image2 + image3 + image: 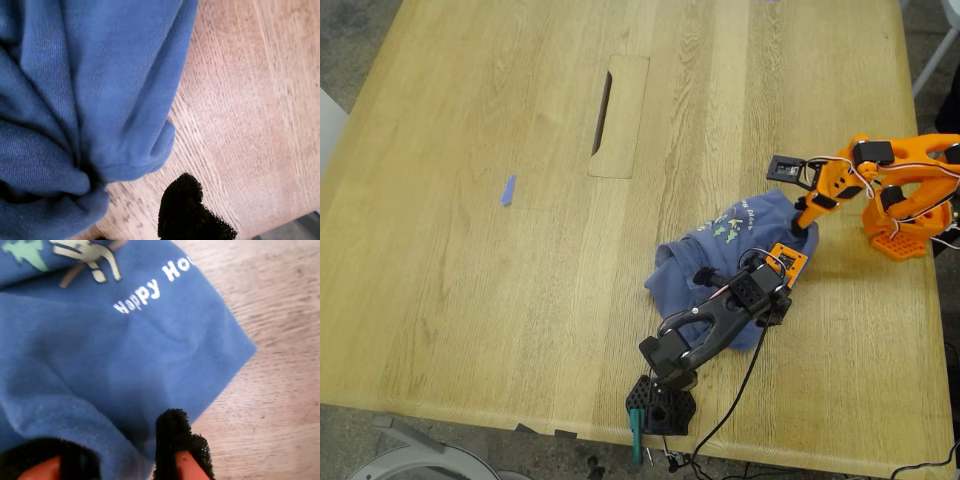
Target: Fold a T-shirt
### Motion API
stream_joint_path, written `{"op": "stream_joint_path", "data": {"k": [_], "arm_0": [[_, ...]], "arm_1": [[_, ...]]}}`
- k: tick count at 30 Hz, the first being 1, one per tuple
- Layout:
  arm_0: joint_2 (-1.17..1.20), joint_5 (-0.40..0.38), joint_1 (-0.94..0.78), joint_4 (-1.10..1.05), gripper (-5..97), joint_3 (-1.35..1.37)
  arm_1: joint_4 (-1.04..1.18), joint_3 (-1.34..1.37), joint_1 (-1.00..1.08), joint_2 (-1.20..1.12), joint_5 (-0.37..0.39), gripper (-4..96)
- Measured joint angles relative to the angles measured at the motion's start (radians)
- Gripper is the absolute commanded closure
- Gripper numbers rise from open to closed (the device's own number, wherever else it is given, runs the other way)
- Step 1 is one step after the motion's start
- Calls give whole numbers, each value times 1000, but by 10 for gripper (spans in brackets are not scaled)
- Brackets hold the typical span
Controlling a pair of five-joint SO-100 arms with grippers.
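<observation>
The slate-blue T-shirt (715, 262) lies bunched in a heap at the exterior view's right, print facing up. My first gripper (767, 303), on the black arm, is down at the heap's near edge. In the first wrist view only one black fingertip (187, 212) shows, on bare wood beside gathered folds of the shirt (75, 75). My second gripper (804, 228), on the orange arm, is at the heap's far right edge. In the second wrist view its jaws stand apart (112, 460), astride a corner of the shirt (125, 365) near the lettering.
The wooden table (470, 300) has a cable slot (603, 110) at the back. A tiny purple strip (508, 190) lies at the left. The orange arm's base (900, 232) stands at the right edge, the black arm's base (660, 405) at the front edge.
</observation>
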Motion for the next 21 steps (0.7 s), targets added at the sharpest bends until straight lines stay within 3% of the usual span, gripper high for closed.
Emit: {"op": "stream_joint_path", "data": {"k": [16, 21], "arm_0": [[-12, 17, -55, -54, 127, 0], [-32, 31, -81, -106, 141, 0]], "arm_1": [[163, -272, -172, -58, 23, 630], [141, -311, -179, -109, 20, 691]]}}
